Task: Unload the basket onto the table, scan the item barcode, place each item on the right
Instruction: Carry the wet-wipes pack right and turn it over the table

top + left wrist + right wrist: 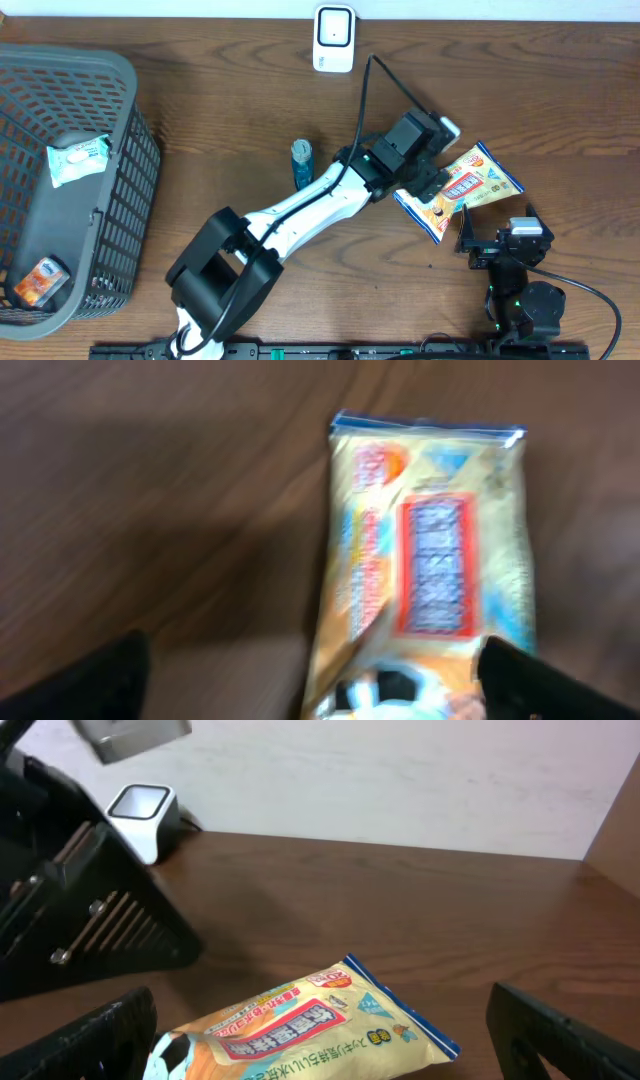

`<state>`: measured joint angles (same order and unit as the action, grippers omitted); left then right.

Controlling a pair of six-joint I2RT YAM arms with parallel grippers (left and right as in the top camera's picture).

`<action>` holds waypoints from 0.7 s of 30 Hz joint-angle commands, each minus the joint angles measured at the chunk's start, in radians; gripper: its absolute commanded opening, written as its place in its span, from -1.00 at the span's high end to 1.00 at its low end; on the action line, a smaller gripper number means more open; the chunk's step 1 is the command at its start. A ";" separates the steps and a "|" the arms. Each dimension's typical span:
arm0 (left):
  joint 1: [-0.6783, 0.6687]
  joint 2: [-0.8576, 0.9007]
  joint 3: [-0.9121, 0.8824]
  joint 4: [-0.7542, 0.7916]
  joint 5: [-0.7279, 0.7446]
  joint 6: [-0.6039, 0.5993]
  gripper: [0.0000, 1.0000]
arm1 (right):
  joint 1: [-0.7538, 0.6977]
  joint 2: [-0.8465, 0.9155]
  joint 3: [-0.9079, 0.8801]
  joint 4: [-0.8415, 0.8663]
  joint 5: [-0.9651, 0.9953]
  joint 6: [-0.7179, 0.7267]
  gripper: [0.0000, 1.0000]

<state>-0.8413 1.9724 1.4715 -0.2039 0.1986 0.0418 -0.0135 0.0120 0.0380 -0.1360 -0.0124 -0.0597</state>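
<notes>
While the brown wooden counter (250,110) fills nearly the whole overhead view, a gray plastic mesh basket (120,70) takes up its left end. From the near edge the left arm (300,215), white and black, reaches diagonally across to the right of centre, and its left claw (432,182) hangs over the lower-left end of the snack bag (478,185). In the left wrist view the two dark fingers (95,680) stand wide apart with nothing clamped; one is well clear of the bag and the other overlaps its corner, though the blur hides whether it touches. The right arm (520,300) sits at the near right corner, and its right claw (497,232) is spread wide and empty, pointing at the bag just beyond it. The bag, orange and yellow with blue ends and a red panel of Japanese print, lies flat and tilted on the counter with its printed face up, right of centre and well apart from the scanner. That white barcode scanner (333,38) stands upright at the far edge against the wall. Inside the basket lies a pale pack of wet wipes (78,160). A small blue bottle (302,163) stands just left of the left arm, and a small orange packet (40,282) rests in the near corner of the basket.
</notes>
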 commanded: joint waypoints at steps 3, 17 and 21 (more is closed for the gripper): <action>-0.001 0.065 0.005 0.014 0.214 -0.119 -0.96 | 0.007 -0.005 -0.005 0.002 -0.005 -0.009 -0.98; -0.013 0.215 0.005 -0.046 0.314 -0.004 -0.96 | 0.007 -0.005 -0.004 0.002 -0.005 -0.009 -0.98; -0.034 0.262 0.005 -0.069 0.314 -0.004 -0.24 | 0.007 -0.005 -0.004 0.002 -0.005 -0.008 -0.98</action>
<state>-0.8547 2.1799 1.4727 -0.2535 0.4965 0.0246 -0.0135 0.0120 0.0380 -0.1364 -0.0124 -0.0593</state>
